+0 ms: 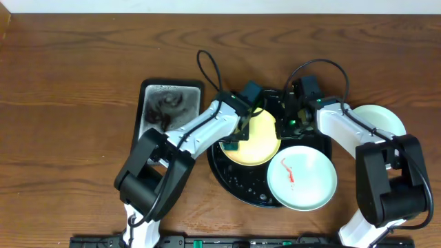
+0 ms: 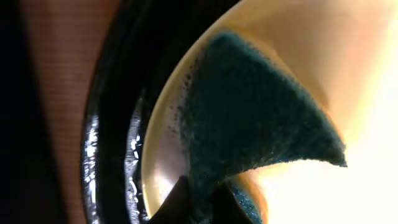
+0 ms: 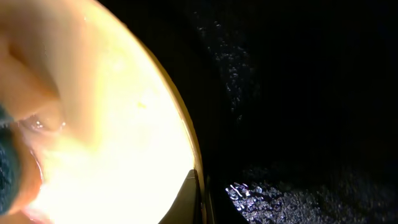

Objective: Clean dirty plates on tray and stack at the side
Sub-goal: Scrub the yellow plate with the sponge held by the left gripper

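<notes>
The pale yellow plate (image 1: 258, 140) sits on the large round black tray (image 1: 227, 176). My left gripper (image 1: 239, 131) is shut on a dark green sponge (image 2: 255, 118) and presses it on the yellow plate (image 2: 367, 93) near its left rim. My right gripper (image 1: 284, 122) is shut on the yellow plate's right rim (image 3: 186, 155). A mint-blue plate (image 1: 302, 178) with a red smear lies on the tray's right side. A second mint-blue plate (image 1: 381, 120) lies on the table at the right, partly hidden by my right arm.
A small rectangular black soapy tray (image 1: 167, 110) lies left of the round tray, under my left arm. Wet drops cover the round tray's floor (image 3: 286, 193). Bare wooden table (image 1: 69, 103) surrounds everything.
</notes>
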You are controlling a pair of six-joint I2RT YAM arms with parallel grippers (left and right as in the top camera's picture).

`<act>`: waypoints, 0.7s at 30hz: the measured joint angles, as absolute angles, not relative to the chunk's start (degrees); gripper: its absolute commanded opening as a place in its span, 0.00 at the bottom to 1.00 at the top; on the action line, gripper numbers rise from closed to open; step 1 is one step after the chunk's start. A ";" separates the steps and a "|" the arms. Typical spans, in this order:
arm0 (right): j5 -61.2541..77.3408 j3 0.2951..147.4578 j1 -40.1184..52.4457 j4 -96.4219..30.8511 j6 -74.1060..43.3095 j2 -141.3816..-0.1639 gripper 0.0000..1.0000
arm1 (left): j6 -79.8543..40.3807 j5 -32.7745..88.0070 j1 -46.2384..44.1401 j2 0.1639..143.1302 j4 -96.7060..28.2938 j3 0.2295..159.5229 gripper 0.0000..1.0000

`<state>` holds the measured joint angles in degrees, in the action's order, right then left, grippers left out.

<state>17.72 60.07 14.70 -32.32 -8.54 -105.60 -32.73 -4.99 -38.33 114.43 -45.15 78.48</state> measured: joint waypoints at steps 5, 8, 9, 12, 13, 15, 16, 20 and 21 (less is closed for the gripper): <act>18.04 60.07 14.92 -32.99 -8.69 -105.60 0.01 | -31.66 -6.57 -38.85 114.43 -43.38 78.24 0.07; 17.91 60.07 14.90 -33.39 -8.99 -105.60 0.01 | -31.27 -1.61 -37.80 114.43 -40.07 77.87 0.07; 17.89 60.07 14.87 -33.56 -9.21 -105.60 0.01 | -31.31 1.43 -37.19 114.41 -38.28 77.67 0.08; 17.82 60.07 14.85 -33.65 -10.31 -105.60 0.01 | -32.82 10.87 -35.99 114.45 -33.01 77.08 0.07; 17.82 60.07 14.85 -33.63 -10.57 -105.60 0.01 | -33.32 12.86 -35.99 114.63 -31.92 76.99 0.07; 17.82 60.07 14.85 -33.63 -11.16 -105.60 0.01 | -35.27 17.47 -36.45 115.11 -29.82 76.95 0.07; 17.82 60.07 14.85 -33.63 -11.44 -105.60 0.01 | -36.10 19.16 -36.82 115.24 -29.45 76.95 0.07; 17.82 60.07 14.85 -33.61 -12.12 -105.60 0.01 | -37.76 23.07 -38.63 115.61 -28.95 76.95 0.08; 17.80 60.07 14.85 -33.61 -12.25 -105.60 0.01 | -37.95 23.70 -39.11 115.66 -28.91 76.95 0.08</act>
<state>17.80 60.07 14.85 -33.61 -12.25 -105.60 -37.95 23.70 -39.11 115.66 -28.91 76.95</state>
